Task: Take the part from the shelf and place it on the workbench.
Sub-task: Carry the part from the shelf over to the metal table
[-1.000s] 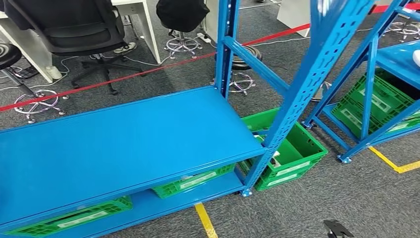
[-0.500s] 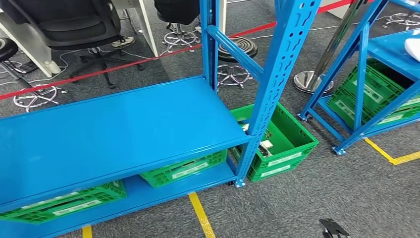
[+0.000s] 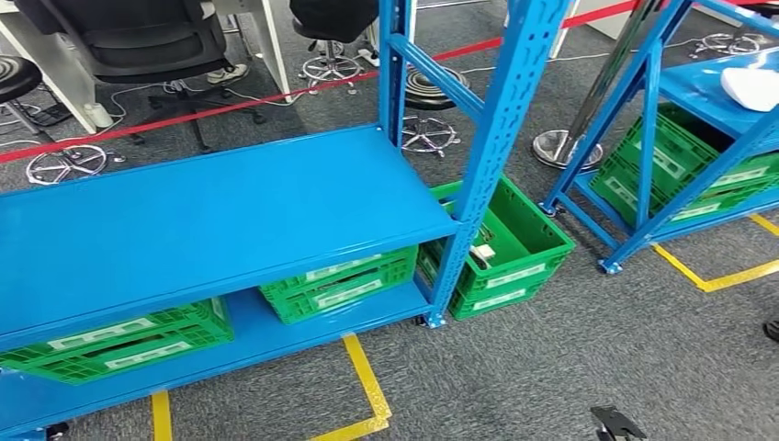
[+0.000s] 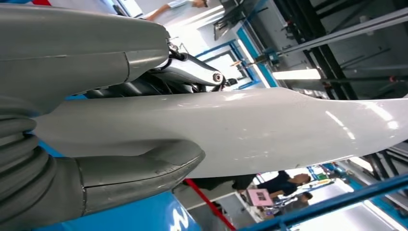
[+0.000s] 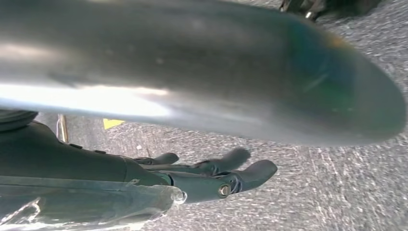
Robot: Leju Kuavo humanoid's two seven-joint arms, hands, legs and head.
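Note:
In the left wrist view my left hand (image 4: 86,57) grips a long, smooth white part (image 4: 269,130), with the grey thumb (image 4: 144,168) on one side of it and the fingers on the other. In the right wrist view my right hand (image 5: 207,175) hangs over grey carpet with its dark fingers stretched out and nothing in them. A blurred, rounded silver-grey shape (image 5: 216,72) runs close past that hand; I cannot tell what it is. Another white part (image 3: 749,87) lies on the right-hand blue shelf (image 3: 698,87).
A bare blue shelf board (image 3: 230,211) lies ahead, with green crates (image 3: 340,285) under it and two stacked crates on the floor beside its post. More green crates (image 3: 680,175) sit under the right shelf. Yellow floor tape (image 3: 367,386), red line (image 3: 230,106), office chair (image 3: 138,46), stools behind.
The camera has moved: the blue shelf has slid up and to the left in the picture, and more of the right-hand shelf and its white part has come into view.

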